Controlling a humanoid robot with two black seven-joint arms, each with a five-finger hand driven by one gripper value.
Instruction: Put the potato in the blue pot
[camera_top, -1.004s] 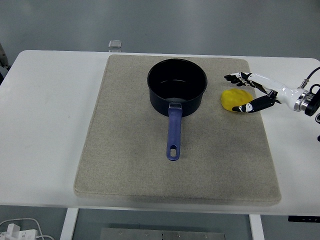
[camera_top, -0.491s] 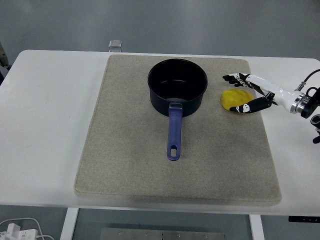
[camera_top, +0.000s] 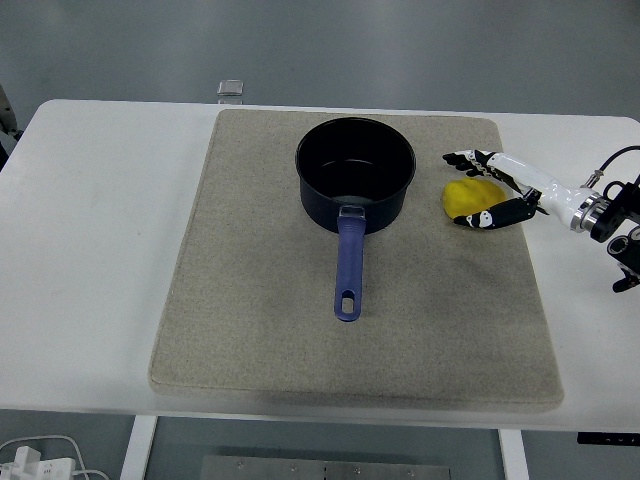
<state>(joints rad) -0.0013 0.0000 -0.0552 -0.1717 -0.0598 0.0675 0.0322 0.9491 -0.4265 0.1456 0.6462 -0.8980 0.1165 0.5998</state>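
A yellow potato (camera_top: 467, 198) lies on the beige mat (camera_top: 250, 300), just right of the blue pot (camera_top: 354, 170). The pot's inside is dark and holds nothing; its blue handle (camera_top: 347, 262) points toward the near edge. My right hand (camera_top: 474, 189) reaches in from the right edge. Its fingers (camera_top: 463, 158) are spread behind the potato and the thumb lies at the potato's near side, so the hand brackets it without closing. The left arm does not show.
The mat covers most of the white table (camera_top: 90, 250). A small grey block (camera_top: 230, 89) sits at the table's far edge, behind the mat. White cables lie on the floor at the bottom left.
My right forearm has dropped a little and drawn slightly left, and the hand has settled closer around the potato. The potato and pot have not moved.
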